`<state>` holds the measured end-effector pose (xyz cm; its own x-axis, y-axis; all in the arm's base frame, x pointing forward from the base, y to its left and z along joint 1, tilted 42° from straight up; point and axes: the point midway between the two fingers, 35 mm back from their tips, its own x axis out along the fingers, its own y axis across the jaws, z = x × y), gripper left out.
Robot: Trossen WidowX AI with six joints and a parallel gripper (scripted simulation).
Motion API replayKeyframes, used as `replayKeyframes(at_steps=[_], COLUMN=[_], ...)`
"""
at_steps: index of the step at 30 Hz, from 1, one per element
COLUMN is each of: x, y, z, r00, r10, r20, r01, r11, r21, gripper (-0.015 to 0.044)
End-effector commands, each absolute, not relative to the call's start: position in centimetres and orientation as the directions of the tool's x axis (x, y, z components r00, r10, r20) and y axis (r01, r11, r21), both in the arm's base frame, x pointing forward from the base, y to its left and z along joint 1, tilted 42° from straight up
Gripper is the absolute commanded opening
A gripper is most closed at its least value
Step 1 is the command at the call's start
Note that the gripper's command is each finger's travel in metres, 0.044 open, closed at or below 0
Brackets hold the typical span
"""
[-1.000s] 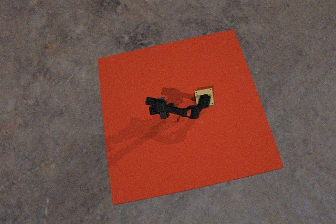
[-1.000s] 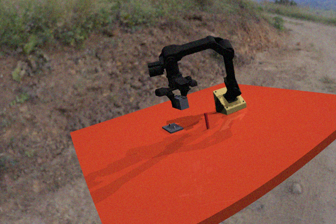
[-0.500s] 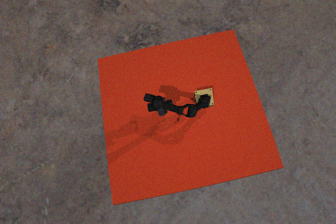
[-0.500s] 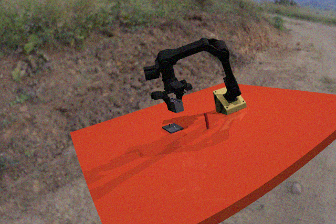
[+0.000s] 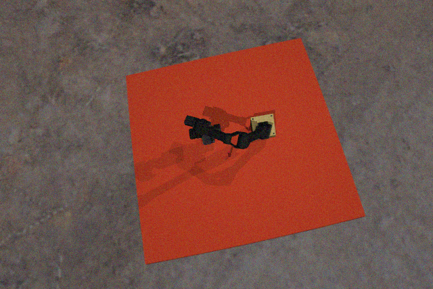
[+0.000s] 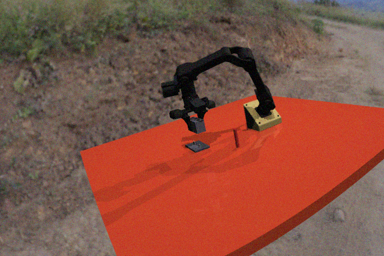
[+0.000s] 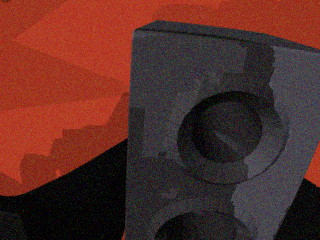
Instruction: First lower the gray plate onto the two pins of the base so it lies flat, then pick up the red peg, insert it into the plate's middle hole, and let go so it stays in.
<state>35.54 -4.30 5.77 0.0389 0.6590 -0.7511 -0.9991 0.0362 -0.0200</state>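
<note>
My gripper (image 6: 196,120) is shut on the gray plate (image 5: 208,139) (image 6: 198,127) (image 7: 175,60), which hangs in the air. In the wrist view the plate fills much of the picture, with two of its round holes showing between the black fingers. The dark gray base (image 6: 201,146) lies on the table below the plate in the exterior view, its small pins pointing up. In the top view the base is hidden behind the arm. The red peg (image 5: 229,154) (image 6: 236,138) stands on the table, between the base and the arm's mount, away from the gripper.
The arm's yellowish wedge-shaped mount (image 5: 262,118) (image 6: 269,123) stands on the orange-red table (image 5: 244,208) (image 6: 186,216). The arm arches from it over the table and casts long shadows around the peg and base.
</note>
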Motion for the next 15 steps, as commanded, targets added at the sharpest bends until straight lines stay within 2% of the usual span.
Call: replayKeyframes(at_steps=[1, 15], x=[35.4, 35.2], y=[-4.7, -5.9], z=[4.2, -0.1], r00=[0.033, 0.033], r10=[0.657, 0.657], r20=[-0.753, -0.754], r01=[-0.999, -0.999], r11=[0.036, 0.041], r21=[-0.012, -0.008], gripper=[0.0000, 0.0000])
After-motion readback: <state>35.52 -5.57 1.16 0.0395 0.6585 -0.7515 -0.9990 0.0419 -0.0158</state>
